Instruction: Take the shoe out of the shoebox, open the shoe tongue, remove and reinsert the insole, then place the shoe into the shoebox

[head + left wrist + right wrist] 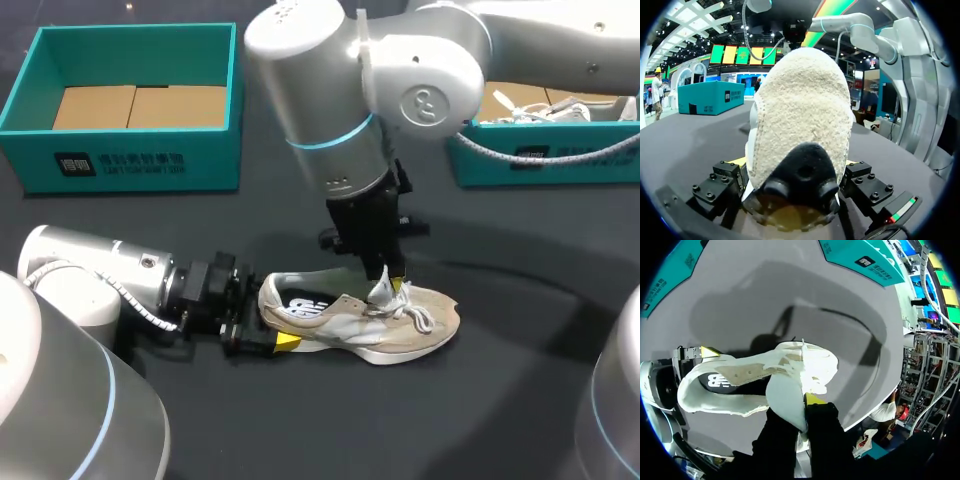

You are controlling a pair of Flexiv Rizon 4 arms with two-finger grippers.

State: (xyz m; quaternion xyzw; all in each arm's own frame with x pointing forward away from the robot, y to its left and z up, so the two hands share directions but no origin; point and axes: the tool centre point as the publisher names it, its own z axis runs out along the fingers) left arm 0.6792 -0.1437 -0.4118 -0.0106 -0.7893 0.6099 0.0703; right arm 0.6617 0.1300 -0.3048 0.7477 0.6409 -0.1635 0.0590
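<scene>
The left claw [262,335] lies low on the tabletop [300,430] and is closed on the heel of the shoe [400,335], one finger on each side. In the left wrist view the fuzzy cream heel with its black patch fills the gap between the two fingers. The right claw [388,283] comes straight down from above and pinches the tongue [382,293] between its yellow tips. The tongue is pulled up and stands out of the shoe. In the right wrist view the white flap rises from the shoe and ends between the two black fingers. The shoe sits on its sole near the middle of the tabletop, out of any box. Its heel points to 9 o'clock, toward the left claw, and its toe points to 3 o'clock. The shoe is open on top, and the dark insole [300,305] with white print shows inside, near the heel. The white laces [418,318] hang loose just past the tongue, on the toe side. At 11 o'clock, well apart from the shoe, stands the left box [130,165], teal, with brown cardboard [135,105] in its bottom. At 2 o'clock stands the right box [540,160], also teal, partly behind the right arm, with a second shoe [545,110] in it.
</scene>
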